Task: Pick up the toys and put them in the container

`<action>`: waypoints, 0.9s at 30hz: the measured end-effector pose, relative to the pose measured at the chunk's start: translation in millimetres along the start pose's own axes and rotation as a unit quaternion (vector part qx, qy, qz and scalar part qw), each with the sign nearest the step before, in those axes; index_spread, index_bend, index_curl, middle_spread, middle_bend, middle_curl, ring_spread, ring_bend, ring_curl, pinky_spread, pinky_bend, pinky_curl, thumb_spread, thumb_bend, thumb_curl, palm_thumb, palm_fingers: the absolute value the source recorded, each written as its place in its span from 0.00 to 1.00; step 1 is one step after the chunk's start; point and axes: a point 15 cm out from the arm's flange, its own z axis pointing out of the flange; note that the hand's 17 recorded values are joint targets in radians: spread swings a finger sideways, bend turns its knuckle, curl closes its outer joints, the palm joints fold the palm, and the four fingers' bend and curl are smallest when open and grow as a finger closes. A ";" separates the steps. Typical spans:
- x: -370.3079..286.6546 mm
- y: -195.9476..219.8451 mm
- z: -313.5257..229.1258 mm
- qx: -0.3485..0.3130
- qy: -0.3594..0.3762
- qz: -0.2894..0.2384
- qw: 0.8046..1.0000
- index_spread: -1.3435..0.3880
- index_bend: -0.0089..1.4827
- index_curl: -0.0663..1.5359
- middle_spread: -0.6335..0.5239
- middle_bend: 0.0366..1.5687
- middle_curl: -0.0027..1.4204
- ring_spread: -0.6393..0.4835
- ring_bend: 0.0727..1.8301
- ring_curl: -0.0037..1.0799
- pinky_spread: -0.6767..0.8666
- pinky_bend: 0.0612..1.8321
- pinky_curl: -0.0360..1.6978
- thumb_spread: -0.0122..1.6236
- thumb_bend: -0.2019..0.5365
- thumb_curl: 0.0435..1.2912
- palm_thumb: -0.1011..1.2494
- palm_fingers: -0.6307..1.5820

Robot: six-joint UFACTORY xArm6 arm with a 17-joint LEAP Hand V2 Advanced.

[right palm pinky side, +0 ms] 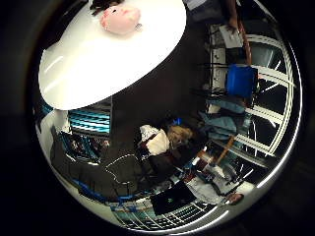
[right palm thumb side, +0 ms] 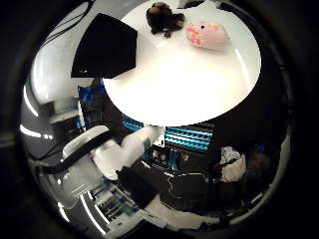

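A pink plush toy (right palm thumb side: pixel 207 35) lies on a round white table (right palm thumb side: pixel 189 84), with a dark brown plush toy (right palm thumb side: pixel 164 19) close beside it. A black container (right palm thumb side: pixel 107 47) stands at the table's edge, a short way from the brown toy. All three look small, so the palm is well away from them. No part of my right hand shows in either view.
Beyond the table's edge is a cluttered room. A blue chair (right palm pinky side: pixel 241 81) stands by a desk, and a screen with teal stripes (right palm thumb side: pixel 187 137) sits beneath the table's rim. White rounded arm parts (right palm thumb side: pixel 94 149) show near the container's side.
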 end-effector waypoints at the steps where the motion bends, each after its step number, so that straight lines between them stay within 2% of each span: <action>1: 0.4 0.0 -1.7 0.001 0.002 0.000 1.000 0.55 0.11 0.21 0.50 0.12 0.24 0.73 0.11 0.23 0.69 0.15 0.20 0.63 0.24 0.17 0.18 0.39; 16: 28.4 -29.1 -32.6 0.045 0.008 0.011 0.999 0.55 0.11 0.21 0.50 0.12 0.25 0.73 0.12 0.23 0.69 0.17 0.19 0.63 0.24 0.17 0.18 0.39; 27: 56.2 -90.3 -8.9 0.101 -0.016 0.049 0.994 0.55 0.11 0.21 0.50 0.12 0.24 0.73 0.13 0.23 0.69 0.18 0.19 0.63 0.24 0.18 0.22 0.39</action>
